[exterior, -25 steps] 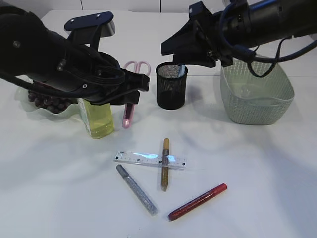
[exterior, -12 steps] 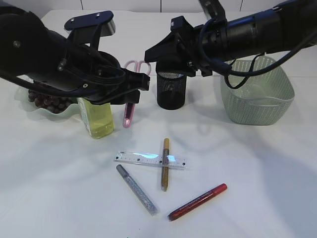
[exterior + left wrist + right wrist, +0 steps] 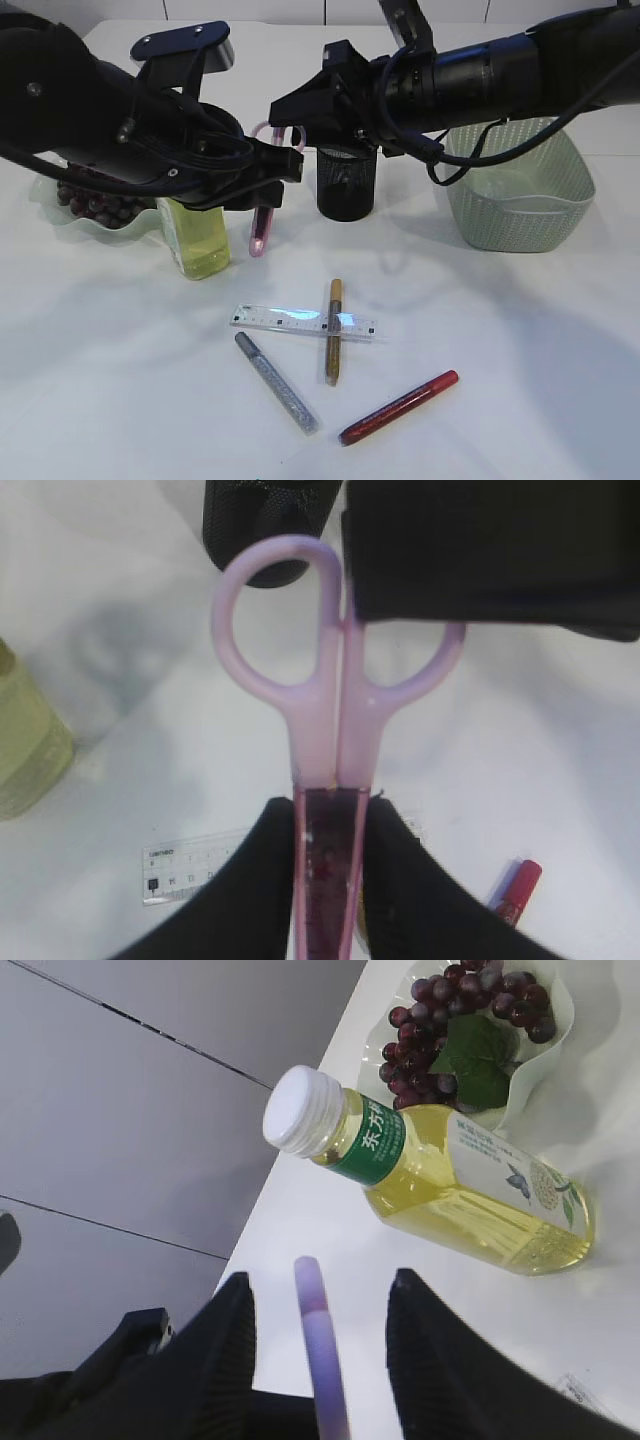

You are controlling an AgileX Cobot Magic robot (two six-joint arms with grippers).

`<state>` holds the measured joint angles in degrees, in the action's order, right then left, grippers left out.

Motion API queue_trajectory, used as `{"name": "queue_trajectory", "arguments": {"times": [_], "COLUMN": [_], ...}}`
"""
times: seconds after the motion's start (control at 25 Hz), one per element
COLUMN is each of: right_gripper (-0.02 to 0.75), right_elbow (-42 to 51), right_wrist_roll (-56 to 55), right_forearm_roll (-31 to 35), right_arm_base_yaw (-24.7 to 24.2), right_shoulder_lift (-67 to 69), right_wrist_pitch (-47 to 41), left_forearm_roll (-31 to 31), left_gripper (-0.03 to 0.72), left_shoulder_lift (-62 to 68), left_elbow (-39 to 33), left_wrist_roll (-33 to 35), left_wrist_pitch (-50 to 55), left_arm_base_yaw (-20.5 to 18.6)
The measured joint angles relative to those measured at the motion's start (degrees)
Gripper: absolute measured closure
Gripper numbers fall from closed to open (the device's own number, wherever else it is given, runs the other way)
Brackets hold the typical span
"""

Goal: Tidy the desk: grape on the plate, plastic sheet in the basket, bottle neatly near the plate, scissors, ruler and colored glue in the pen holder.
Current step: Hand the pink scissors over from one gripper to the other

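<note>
Left fingers (image 3: 262, 880) clamp scissors (image 3: 330, 730) at the blades, handles pointing away, lifted off tabletop (image 3: 500, 330). Right fingers (image 3: 235, 1345) half open, empty, now straddling one handle loop; over the last second this arm swung in from the pen holder side. Likely handover before pen holder (image 3: 346, 182), just beyond.

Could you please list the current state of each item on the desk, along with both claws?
Scissors: closed, held off the desk by the blades.
Left claw: shut on the scissors.
Right claw: open around a scissors handle.
Bottle: capped, upright beside the plate.
Grapes: on the plate.
Pen holder: upright.
Ruler: flat on top of the gold glue pen.
Basket: upright.
</note>
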<state>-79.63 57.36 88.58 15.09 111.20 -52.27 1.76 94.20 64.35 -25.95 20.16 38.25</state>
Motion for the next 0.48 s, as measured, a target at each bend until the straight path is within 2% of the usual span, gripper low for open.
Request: {"name": "queue_trajectory", "arguments": {"times": [0.48], "right_gripper": [0.402], "right_elbow": [0.0], "right_wrist_roll": [0.4], "right_forearm_roll": [0.8], "right_arm_base_yaw": [1.9], "right_shoulder_lift": [1.2], "right_wrist_pitch": [0.2], "left_forearm_roll": [0.0], "left_gripper": [0.547], "left_shoulder_lift": [0.0], "left_elbow": [0.0], "left_wrist_roll": [0.0], "left_wrist_pitch": [-1.4], "left_arm_base_yaw": [0.1]}}
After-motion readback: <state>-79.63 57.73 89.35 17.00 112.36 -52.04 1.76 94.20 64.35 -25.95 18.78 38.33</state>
